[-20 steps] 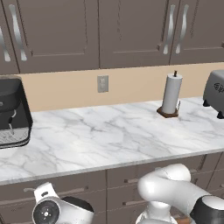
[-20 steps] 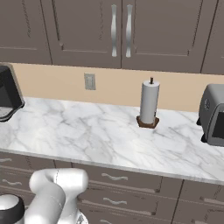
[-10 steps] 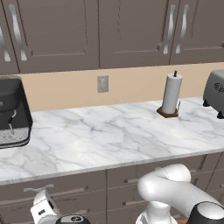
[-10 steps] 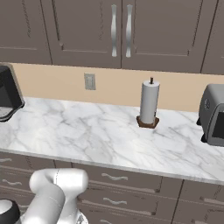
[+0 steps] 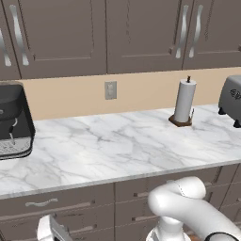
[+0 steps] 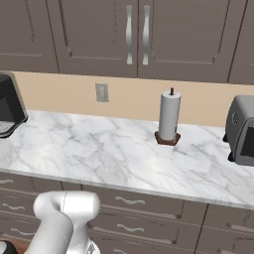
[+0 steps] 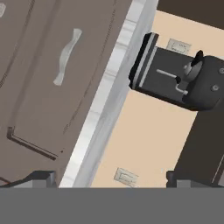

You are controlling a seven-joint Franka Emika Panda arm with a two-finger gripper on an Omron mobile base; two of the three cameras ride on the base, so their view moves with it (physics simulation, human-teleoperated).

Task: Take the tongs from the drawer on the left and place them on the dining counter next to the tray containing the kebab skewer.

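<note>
Since a second ago the wrist has been lowered almost out of the left base view, only a white sliver (image 5: pixel 49 230) left at its bottom edge. From the hand camera the gripper (image 7: pixel 111 179) is seen spread wide and empty, its tips low in the picture, with the drawer (image 7: pixel 41 87) front and its wavy silver handle (image 7: pixel 67 57) ahead, shut beneath the marble worktop (image 5: pixel 117 150) edge. A coffee machine (image 7: pixel 179 78) stands on the worktop. A paper towel roll (image 6: pixel 168 116) and toaster (image 6: pixel 241 130) are shown by the base cameras.
</note>
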